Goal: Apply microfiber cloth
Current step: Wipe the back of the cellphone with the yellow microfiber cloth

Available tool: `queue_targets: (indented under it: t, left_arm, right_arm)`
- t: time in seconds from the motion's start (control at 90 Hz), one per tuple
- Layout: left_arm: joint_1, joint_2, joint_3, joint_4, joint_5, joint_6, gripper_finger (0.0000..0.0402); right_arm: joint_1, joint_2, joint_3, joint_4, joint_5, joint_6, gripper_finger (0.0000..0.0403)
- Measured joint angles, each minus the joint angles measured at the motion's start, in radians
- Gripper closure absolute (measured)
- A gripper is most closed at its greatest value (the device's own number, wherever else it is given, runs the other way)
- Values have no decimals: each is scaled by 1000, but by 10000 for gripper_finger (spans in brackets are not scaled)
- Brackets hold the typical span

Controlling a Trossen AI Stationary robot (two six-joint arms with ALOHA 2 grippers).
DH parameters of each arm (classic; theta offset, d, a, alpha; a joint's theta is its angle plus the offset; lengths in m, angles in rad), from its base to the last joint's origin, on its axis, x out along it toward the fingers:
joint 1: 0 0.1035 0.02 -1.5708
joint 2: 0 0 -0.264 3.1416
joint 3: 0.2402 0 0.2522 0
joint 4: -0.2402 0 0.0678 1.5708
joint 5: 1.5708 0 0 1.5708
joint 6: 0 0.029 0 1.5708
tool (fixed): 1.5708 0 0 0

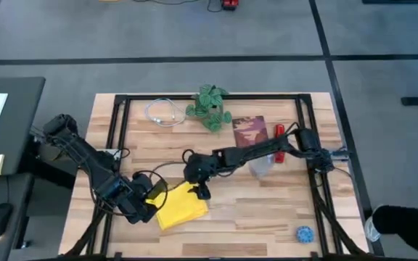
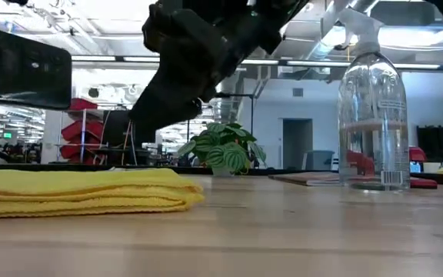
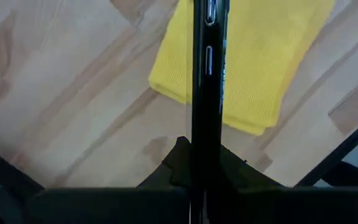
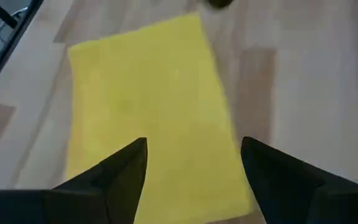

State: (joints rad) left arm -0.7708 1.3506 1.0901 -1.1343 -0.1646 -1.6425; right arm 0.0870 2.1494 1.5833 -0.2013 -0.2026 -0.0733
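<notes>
Hovering wide open, right claw point(image 4: 194, 163) overhangs microfiber cloth point(image 4: 148, 106).

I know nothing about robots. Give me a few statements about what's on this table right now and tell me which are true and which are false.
1. The left hand grips a black phone on edge. True.
2. The right hand is shut on the yellow microfiber cloth. False: it is open above it.
3. The cloth lies folded flat on the table. True.
4. The spray bottle lies on its side. False: it stands upright.
</notes>
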Motion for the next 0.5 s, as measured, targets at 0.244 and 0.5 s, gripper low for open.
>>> queue_targets:
  t: [0.244,0.5]
  left_arm:
    - [0,0,0,-2,-1,-88,396]
    - [0,0,0,-6,-2,-120,395]
  right_arm:
    - [-15,0,0,6,-125,-96,184]
    - [102,23,-3,120,-71,-205,169]
